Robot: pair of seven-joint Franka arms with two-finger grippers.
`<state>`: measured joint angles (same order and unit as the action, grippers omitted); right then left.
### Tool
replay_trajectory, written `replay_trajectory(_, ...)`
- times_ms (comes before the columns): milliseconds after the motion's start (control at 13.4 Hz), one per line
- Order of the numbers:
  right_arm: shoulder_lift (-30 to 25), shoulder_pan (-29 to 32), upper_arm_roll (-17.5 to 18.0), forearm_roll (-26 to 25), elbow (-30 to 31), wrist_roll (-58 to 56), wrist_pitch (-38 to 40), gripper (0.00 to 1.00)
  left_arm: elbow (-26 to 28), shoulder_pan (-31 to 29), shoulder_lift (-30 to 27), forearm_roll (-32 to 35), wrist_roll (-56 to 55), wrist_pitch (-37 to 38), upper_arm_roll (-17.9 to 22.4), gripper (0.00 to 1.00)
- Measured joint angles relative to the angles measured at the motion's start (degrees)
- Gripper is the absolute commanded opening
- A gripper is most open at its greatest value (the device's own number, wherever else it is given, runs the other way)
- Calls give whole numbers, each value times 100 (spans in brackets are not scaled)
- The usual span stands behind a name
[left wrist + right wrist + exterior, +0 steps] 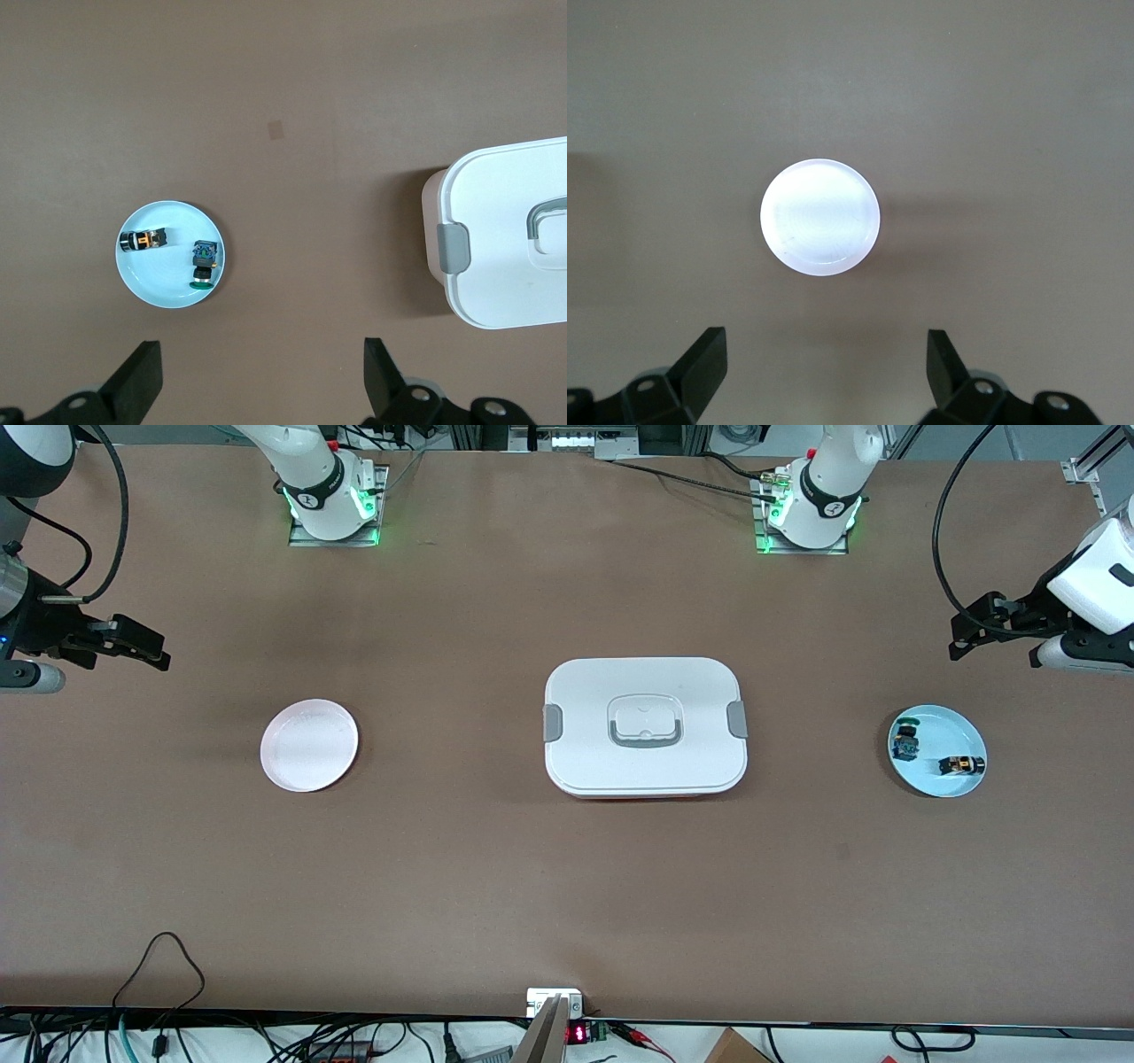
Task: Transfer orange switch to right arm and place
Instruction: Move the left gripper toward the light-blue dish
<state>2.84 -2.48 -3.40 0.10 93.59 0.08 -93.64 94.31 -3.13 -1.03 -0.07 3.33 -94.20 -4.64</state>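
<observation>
The orange switch [962,764] lies on its side on a light blue plate [952,731] at the left arm's end of the table. In the left wrist view the orange switch [144,239] lies on the same plate [164,274], beside a green-capped switch [205,261]. My left gripper [967,625] hangs open and empty over bare table beside that plate; its jaws [263,363] stand wide apart. My right gripper [146,645] hangs open and empty over bare table at the right arm's end, near a pink plate [309,745]; the right wrist view shows it open too [827,350].
A white lidded box [645,726] with grey latches and a handle sits at the table's middle; it also shows in the left wrist view [509,239]. The green-capped switch [905,741] shares the blue plate. The pink plate [820,217] holds nothing.
</observation>
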Motion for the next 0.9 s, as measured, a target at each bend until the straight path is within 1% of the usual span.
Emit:
replay_trajectory(448,-70,-136,62,-3,220,821,-151,100,0,-1,0,0,4,0,12,100)
replay_trajectory(673,-99,-58,8,-11,386,839,41,100,0,-2,4,0,4,0,20,100)
replay_trajectory(897,-105,9,-8,-11,399,799,88,100,0,-2,25,0,4,1,28,100)
